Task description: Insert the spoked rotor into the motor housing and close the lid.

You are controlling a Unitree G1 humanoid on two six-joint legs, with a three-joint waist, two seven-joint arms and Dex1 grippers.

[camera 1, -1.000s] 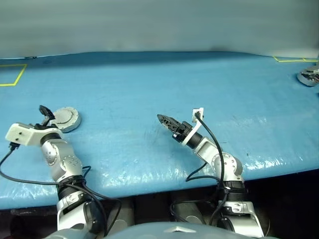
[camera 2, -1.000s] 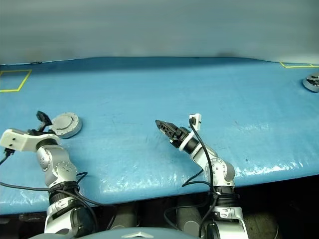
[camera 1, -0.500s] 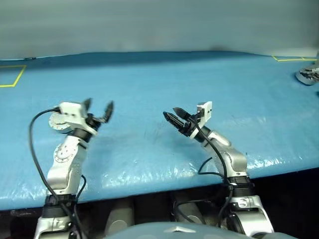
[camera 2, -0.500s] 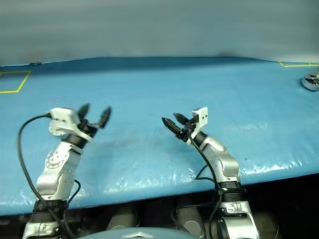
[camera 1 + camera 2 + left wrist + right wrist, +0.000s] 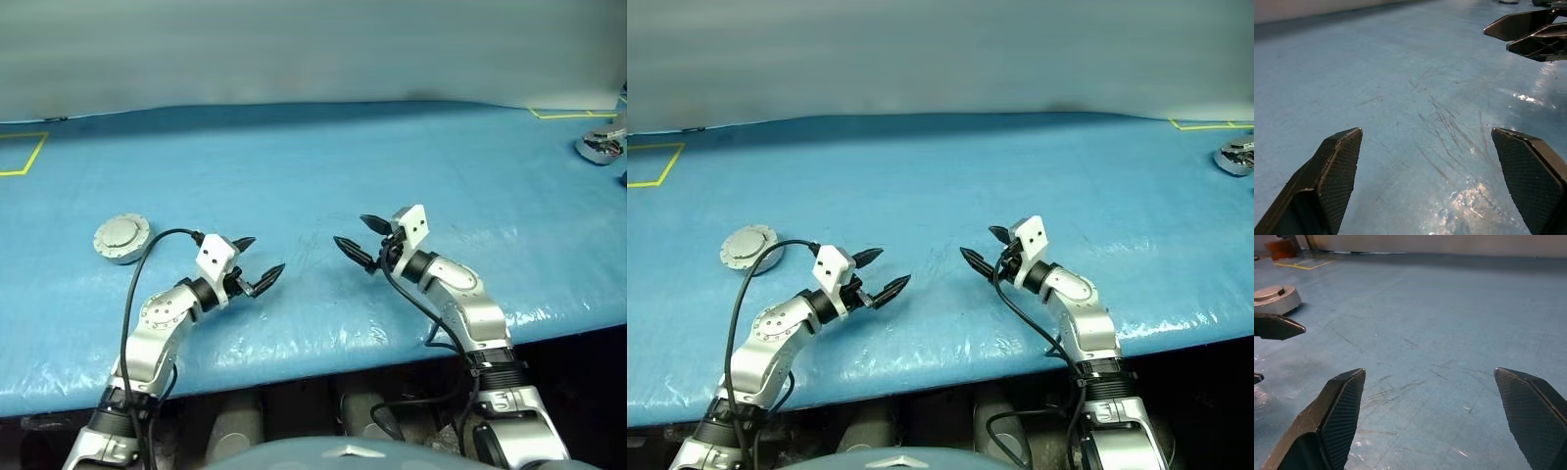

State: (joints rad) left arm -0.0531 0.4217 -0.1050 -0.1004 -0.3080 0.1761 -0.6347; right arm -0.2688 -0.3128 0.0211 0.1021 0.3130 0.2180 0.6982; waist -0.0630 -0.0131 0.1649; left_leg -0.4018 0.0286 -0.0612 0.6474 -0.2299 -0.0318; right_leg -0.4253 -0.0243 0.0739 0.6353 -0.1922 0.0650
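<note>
While both arms reach level over the blue table [image 5: 323, 166], I see from the head camera the left gripper [image 5: 257, 264] and right gripper [image 5: 361, 240] pointing at each other, each with fingers spread and empty. The closed motor housing [image 5: 121, 238], its lid [image 5: 121, 233] on top, sits well off to the left arm's outer side. Yellow tape [image 5: 27, 155] marks the far corners. My left wrist camera shows scuffed, glossy tabletop and the right gripper's tips [image 5: 1528, 33]. My right wrist camera shows the housing [image 5: 1274, 298] beyond the left fingertip [image 5: 1276, 326].
</note>
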